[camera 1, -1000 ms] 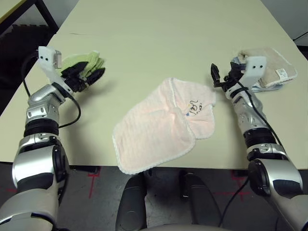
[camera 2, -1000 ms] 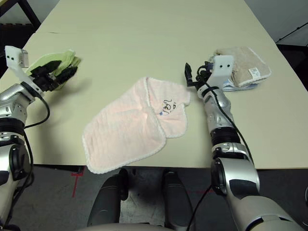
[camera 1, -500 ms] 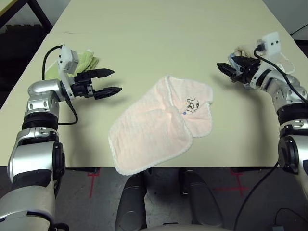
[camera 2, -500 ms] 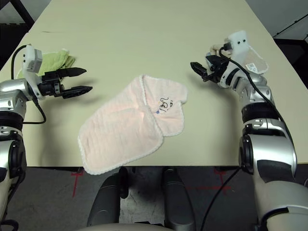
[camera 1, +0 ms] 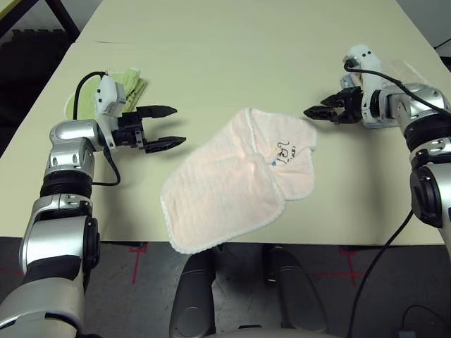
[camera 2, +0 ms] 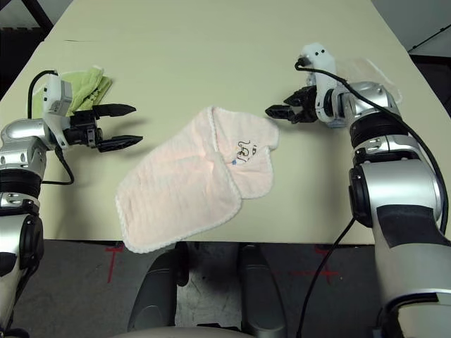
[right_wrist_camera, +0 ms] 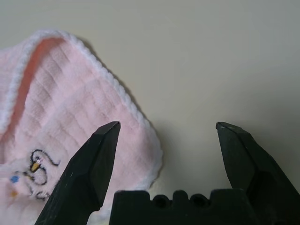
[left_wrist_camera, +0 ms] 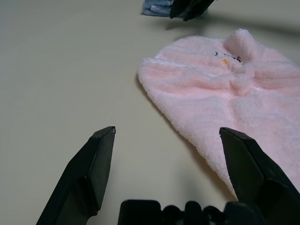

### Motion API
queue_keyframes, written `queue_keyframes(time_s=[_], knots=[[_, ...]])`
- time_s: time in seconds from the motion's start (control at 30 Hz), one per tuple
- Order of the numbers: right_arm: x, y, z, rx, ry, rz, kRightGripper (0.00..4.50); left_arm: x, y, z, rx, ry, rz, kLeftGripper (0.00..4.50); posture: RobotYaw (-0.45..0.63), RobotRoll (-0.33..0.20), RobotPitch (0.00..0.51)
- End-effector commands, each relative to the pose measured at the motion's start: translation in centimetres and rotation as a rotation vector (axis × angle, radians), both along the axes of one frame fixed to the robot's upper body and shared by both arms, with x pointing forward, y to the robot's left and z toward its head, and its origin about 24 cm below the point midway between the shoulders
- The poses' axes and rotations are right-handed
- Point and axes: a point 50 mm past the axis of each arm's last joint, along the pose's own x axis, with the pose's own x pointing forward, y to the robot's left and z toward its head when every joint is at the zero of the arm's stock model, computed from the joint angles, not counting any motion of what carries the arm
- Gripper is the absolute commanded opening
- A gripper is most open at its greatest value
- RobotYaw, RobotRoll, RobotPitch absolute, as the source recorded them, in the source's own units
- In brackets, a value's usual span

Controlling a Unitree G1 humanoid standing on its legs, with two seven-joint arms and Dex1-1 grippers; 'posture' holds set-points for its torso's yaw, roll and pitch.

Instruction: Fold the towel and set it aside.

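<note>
In the middle of the counter point(camera 1: 211, 63), near the front edge, the pink towel point(camera 1: 236, 179) lies rumpled and partly folded. The left tool point(camera 1: 169, 127) hangs at its 9 o'clock, fingers wide open, nothing in them. The right tool point(camera 1: 315, 113) sits at about 2 o'clock, also open and empty, by the embroidered corner. A lime-green cloth point(camera 1: 120, 84) lies behind the left arm.

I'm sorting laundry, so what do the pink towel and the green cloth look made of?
Towel: soft terry, probably cotton; fuzzy ribbed pile, white scalloped stitched trim, dark embroidered mark. Green cloth: looks like similar terry with a ribbed texture, but it is partly hidden, so less sure.
</note>
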Motion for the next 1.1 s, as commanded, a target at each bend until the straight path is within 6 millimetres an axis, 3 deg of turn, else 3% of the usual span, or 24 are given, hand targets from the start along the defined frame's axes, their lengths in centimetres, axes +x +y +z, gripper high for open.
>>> queue_keyframes(time_s=[0.03, 0.37, 0.73, 0.9, 1.0, 1.1], knots=[[-0.4, -0.2, 0.6, -0.024, 0.079, -0.033, 4.47, 0.0, -0.5, -0.4, -0.008, 0.013, -0.015, 4.5, 0.0, 0.0, 0.281], [-0.5, 1.6, 0.2, -0.017, 0.176, -0.073, 4.47, 0.5, -1.2, -0.4, -0.03, 0.014, -0.009, 4.5, -0.02, 0.0, 0.287], [0.0, 2.1, -1.1, -0.239, 0.147, -0.029, 4.47, 0.6, -1.1, -0.3, -0.033, 0.007, -0.002, 4.5, -0.01, 0.0, 0.295], [0.1, 2.5, -1.5, -0.259, 0.146, -0.018, 4.47, 0.5, -1.1, -0.2, -0.032, 0.003, -0.002, 4.5, -0.01, 0.0, 0.293], [0.1, 2.6, -1.9, -0.276, 0.15, -0.008, 3.88, 0.5, -1.1, -0.1, -0.029, 0.0, -0.002, 4.5, -0.01, 0.0, 0.292], [0.0, 2.6, -2.1, -0.293, 0.153, -0.001, 2.85, 0.6, -1.2, 0.0, -0.027, -0.002, -0.003, 4.5, -0.01, 0.0, 0.293]])
